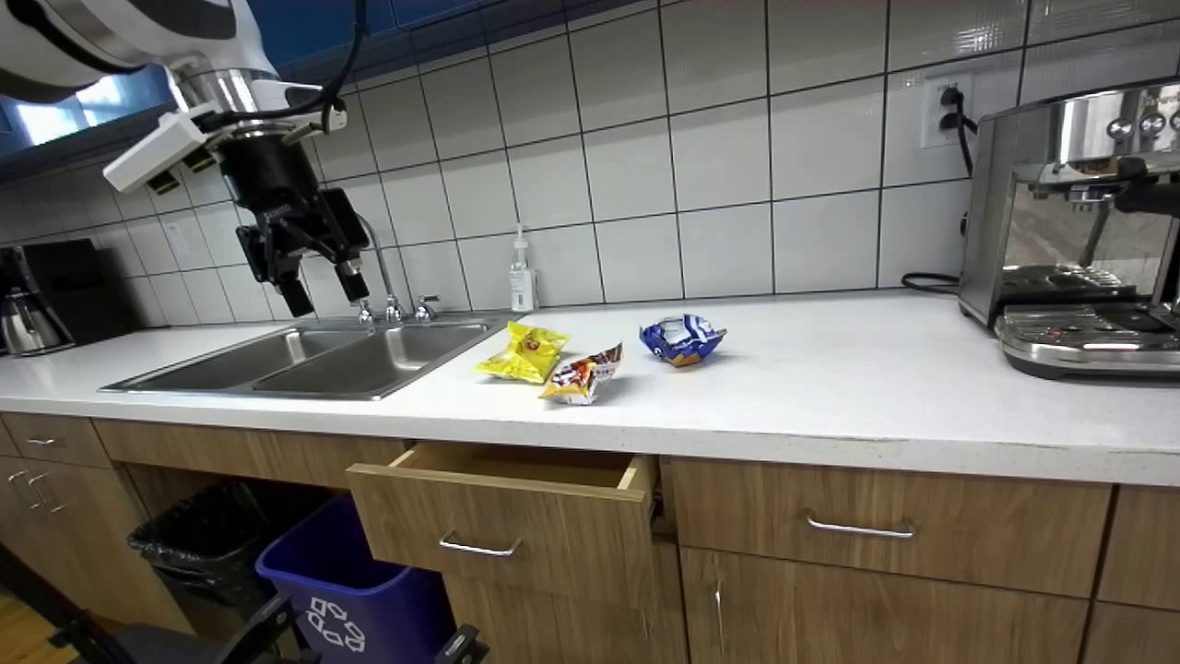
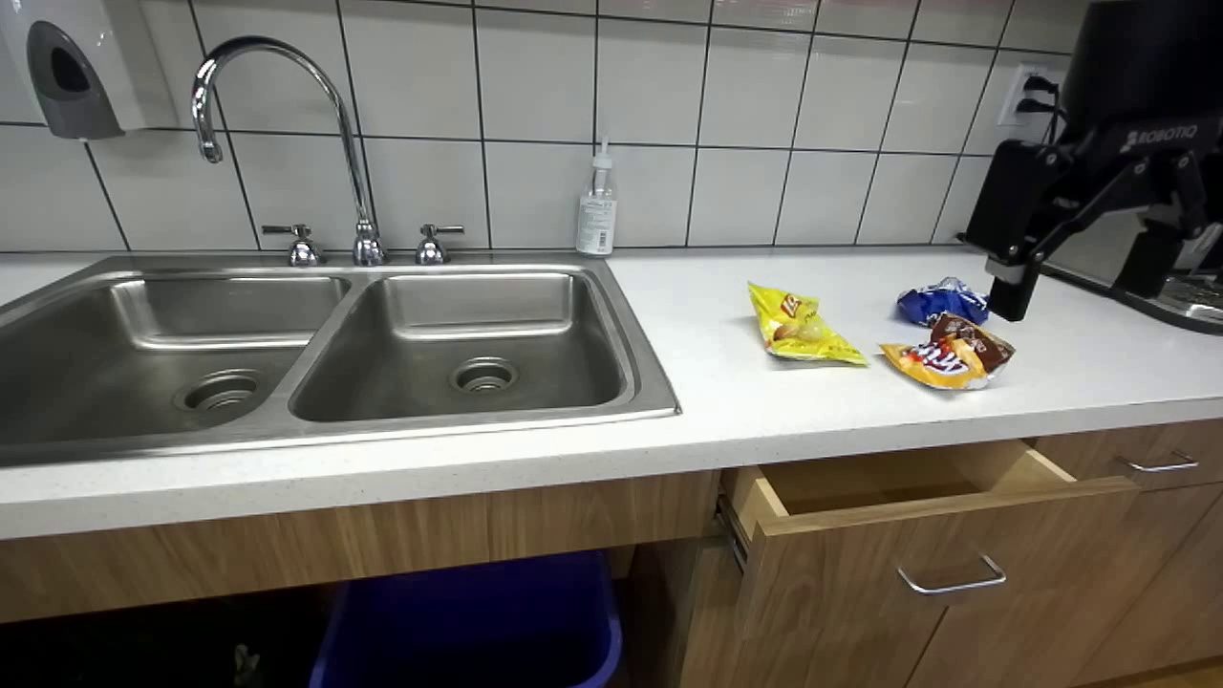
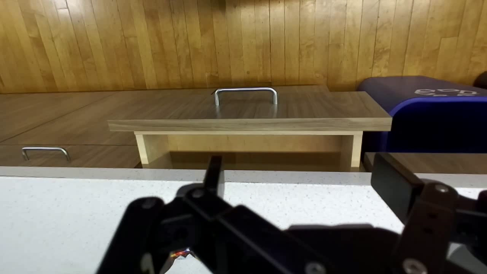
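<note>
My gripper point(image 1: 327, 293) is open and empty, held in the air above the counter. It also shows in an exterior view point(image 2: 1080, 277) and in the wrist view point(image 3: 304, 179), its fingers wide apart. A yellow snack bag point(image 1: 525, 353), an orange and brown bag point(image 1: 583, 376) and a blue bag point(image 1: 682, 339) lie on the white counter, in both exterior views. In the wrist view only a sliver of a colourful wrapper point(image 3: 182, 252) shows behind the gripper. A wooden drawer point(image 2: 955, 564) below the counter is pulled open, and its visible inside holds nothing.
A double steel sink point(image 2: 650, 382) with a faucet point(image 2: 354, 162) is set in the counter. A pump bottle point(image 1: 523, 277) stands by the wall. An espresso machine point(image 1: 1097, 221) stands on the counter. A blue recycling bin point(image 1: 355, 590) and a black-bagged bin point(image 1: 221, 544) stand below.
</note>
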{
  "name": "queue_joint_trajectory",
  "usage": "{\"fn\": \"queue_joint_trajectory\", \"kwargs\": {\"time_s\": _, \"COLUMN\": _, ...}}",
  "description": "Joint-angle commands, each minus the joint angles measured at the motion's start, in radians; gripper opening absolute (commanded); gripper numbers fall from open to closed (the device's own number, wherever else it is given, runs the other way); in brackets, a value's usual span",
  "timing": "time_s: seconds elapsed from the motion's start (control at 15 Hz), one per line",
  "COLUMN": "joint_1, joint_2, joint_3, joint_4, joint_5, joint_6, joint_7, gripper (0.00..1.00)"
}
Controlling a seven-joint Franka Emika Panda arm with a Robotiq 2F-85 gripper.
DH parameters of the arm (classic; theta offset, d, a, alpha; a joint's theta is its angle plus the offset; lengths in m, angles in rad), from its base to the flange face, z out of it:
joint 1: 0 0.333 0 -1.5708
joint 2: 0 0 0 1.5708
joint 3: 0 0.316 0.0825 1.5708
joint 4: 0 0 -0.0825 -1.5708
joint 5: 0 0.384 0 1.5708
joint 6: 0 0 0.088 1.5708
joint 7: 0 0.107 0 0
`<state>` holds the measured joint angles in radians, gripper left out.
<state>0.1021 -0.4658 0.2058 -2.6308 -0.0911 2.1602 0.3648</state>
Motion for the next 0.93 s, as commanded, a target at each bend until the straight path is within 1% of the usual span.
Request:
{"fn": "queue_joint_trajectory", "kwargs": {"time_s": 0.0, "joint_1": -0.022, "joint_2": 0.010, "joint_3": -0.015, "joint_4": -0.028, "joint_5": -0.020, "joint_6": 0.061, "joint_7": -0.034, "gripper": 1.00}}
{"fn": "queue_joint_trajectory", "kwargs": {"time_s": 0.87, "joint_1": -0.058, "joint_2": 0.131, "joint_3": -0.068, "joint_4": -0.077, "joint_5": -0.049, "joint_6": 0.206, "joint_7": -0.111, "gripper": 1.00}}
